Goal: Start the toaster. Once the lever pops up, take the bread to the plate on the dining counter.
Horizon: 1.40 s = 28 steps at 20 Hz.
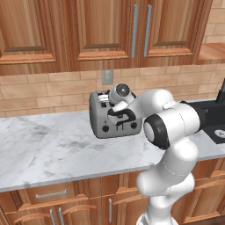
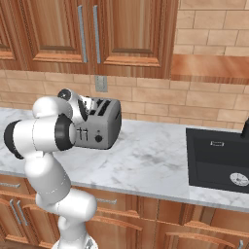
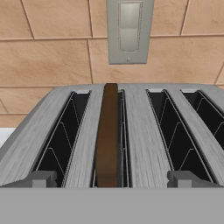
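Hovering over the toaster point(image 3: 131, 131) w/ my gripper point(image 3: 111, 179) right above its top, fingertips point(image 3: 41, 179) showing low in the hand view, one each side of the slot w/ the bread point(image 3: 107, 135). Bread sits on edge in the 2nd slot from the left in that view, lined up approx midway btwn my tips, top edge poking just above the slot. It's a thin brown slice. Toaster is boxy, brushed silver-grey, four black slots w/ wire guides inside; front has black knobs and slim levers, seen from the base views. It stands on the marble worktop point(image 1: 48, 145) against the brick wall, below a wall switch point(image 3: 129, 30); black sink point(image 2: 216, 160) is well apart to the right. My jaws are spread fully wide, holding nothing, touching nothing as far as I can tell.
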### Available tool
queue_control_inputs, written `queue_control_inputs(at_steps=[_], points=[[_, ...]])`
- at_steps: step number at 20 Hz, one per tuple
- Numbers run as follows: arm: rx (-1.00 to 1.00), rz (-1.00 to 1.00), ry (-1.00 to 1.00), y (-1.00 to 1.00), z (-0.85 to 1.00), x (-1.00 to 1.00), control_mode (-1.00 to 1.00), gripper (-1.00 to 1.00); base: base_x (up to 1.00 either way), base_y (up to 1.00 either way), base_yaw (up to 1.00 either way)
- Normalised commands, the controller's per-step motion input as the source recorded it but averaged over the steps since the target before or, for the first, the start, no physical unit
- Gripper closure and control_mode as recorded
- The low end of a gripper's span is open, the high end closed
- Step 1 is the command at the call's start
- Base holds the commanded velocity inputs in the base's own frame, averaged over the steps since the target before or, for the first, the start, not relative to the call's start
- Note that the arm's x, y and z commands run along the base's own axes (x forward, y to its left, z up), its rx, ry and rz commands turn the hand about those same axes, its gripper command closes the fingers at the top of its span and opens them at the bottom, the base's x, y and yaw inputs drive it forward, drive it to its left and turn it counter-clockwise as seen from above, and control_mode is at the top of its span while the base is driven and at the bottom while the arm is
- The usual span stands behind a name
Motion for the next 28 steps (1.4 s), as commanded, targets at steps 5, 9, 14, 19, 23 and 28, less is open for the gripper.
queue_control_inputs(at_steps=[5, 9, 14, 19, 23, 28], points=[[0.00, 0.00, 0.00, 0.00, 0.00, 0.00, -1.00, -1.00, 0.00, 0.00, 0.00], [0.00, 0.00, 0.00, 0.00, 0.00, 0.03, -1.00, -1.00, 0.00, 0.00, 0.00], [0.00, 0.00, 0.00, 0.00, 0.00, 0.01, -1.00, -1.00, 0.00, 0.00, 0.00], [0.00, 0.00, 0.00, 0.00, 0.00, 0.00, -1.00, -1.00, 0.00, 0.00, 0.00], [0.00, 0.00, 0.00, 0.00, 0.00, 0.00, -1.00, -1.00, 0.00, 0.00, 0.00], [0.00, 0.00, 0.00, 0.00, 0.00, 0.00, -1.00, -1.00, 0.00, 0.00, 0.00]])
